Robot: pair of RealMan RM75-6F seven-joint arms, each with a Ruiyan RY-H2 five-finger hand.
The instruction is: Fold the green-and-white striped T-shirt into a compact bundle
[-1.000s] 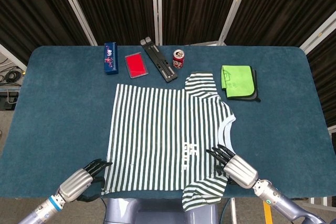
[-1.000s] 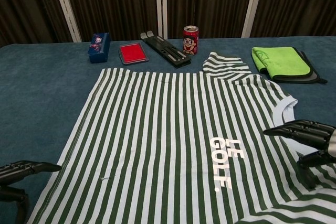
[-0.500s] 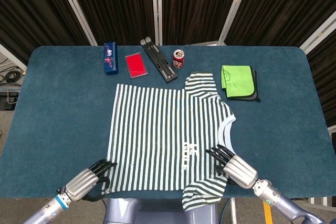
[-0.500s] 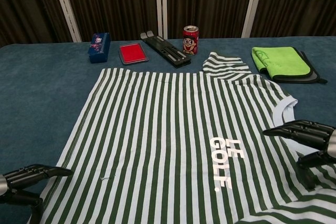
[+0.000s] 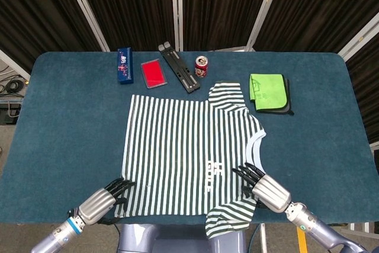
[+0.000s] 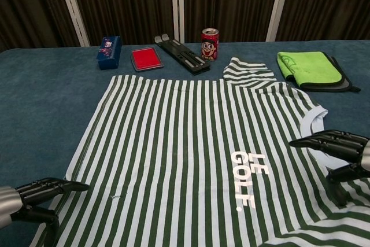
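The green-and-white striped T-shirt lies spread flat on the blue table, print side up, with one sleeve hanging over the front edge. In the chest view the shirt fills the middle. My left hand is at the shirt's near left hem corner. Its fingers reach just over the hem and the thumb sits lower, with nothing gripped. My right hand hovers over the shirt's right shoulder beside the collar. Its fingers are stretched out above the fabric, apart from the thumb.
Along the back of the table stand a blue box, a red pad, a black folding stand and a red can. A folded green cloth lies at the back right. The table's front edge is close to both hands.
My left hand has slid right along the front edge until its fingertips reach the shirt's hem corner. The right hand and the shirt have stayed in place.
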